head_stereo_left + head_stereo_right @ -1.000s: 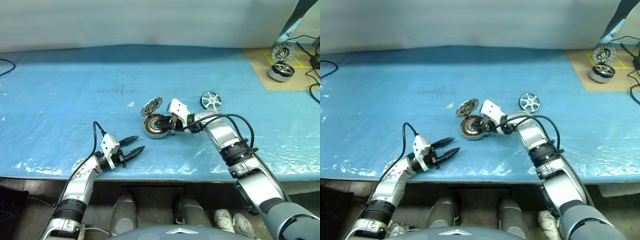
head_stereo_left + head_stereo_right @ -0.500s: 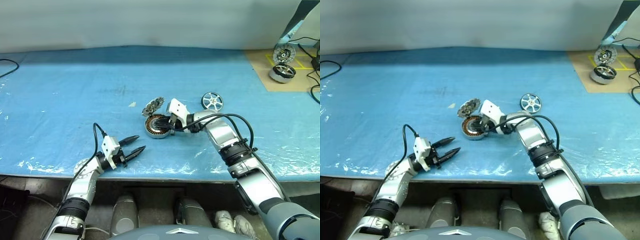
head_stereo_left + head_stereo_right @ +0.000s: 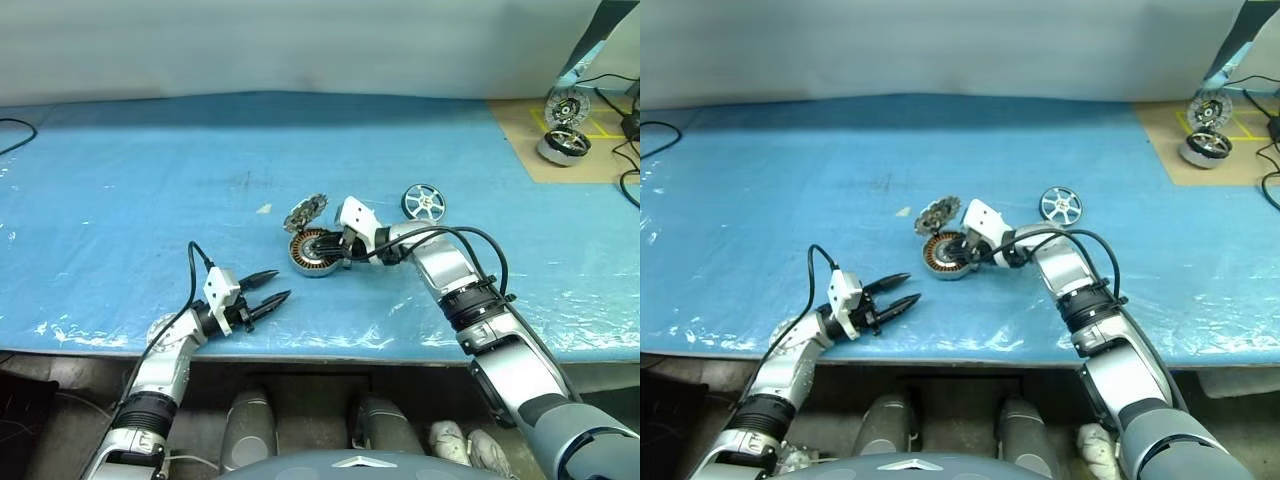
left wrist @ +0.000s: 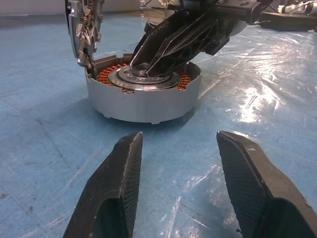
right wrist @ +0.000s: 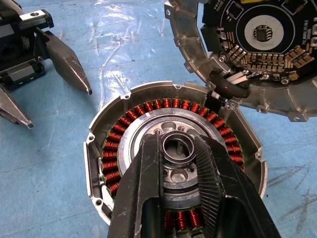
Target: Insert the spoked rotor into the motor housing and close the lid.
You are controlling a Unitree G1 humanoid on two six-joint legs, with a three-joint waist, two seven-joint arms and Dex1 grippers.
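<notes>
Blue table: right gripper fingers clamp the motor housing hub; left gripper parted, idle. Spoked rotor at two o'clock needs fetching; lid open.

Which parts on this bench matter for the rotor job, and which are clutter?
Job:
- motor housing, open
- lid, tilted up at its rim
- spoked rotor, lying apart on the blue sheet

Clutter:
- one opened motor unit on the far brown board
- cables beside it
</notes>
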